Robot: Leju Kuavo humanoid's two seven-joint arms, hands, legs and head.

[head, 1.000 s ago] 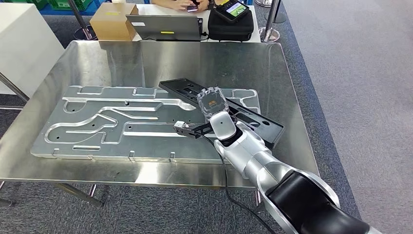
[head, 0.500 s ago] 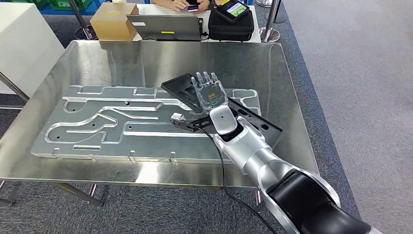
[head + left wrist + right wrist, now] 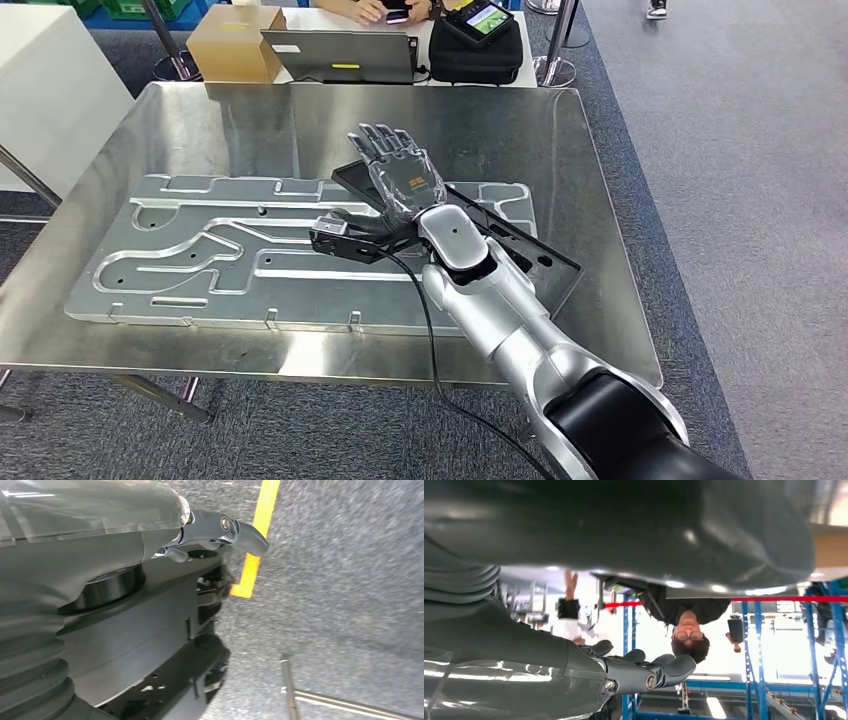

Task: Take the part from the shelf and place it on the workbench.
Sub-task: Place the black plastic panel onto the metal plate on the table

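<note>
The right hand (image 3: 398,172) hovered above the steel worktop (image 3: 300,120) with its fingers (image 3: 375,142) spread flat and straight, gripping nothing. Beneath it the black part (image 3: 520,250) lay flat and slantwise, resting partly on the big grooved aluminium plate (image 3: 200,250) and partly on the bare metal. The left hand (image 3: 220,530) hung low over the grey carpet (image 3: 340,580); I could not tell whether it was open or closed. A person (image 3: 686,625) sat beyond.

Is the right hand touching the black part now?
Apart. In the head view the right hand is lifted with fingers spread above the black part.
</note>
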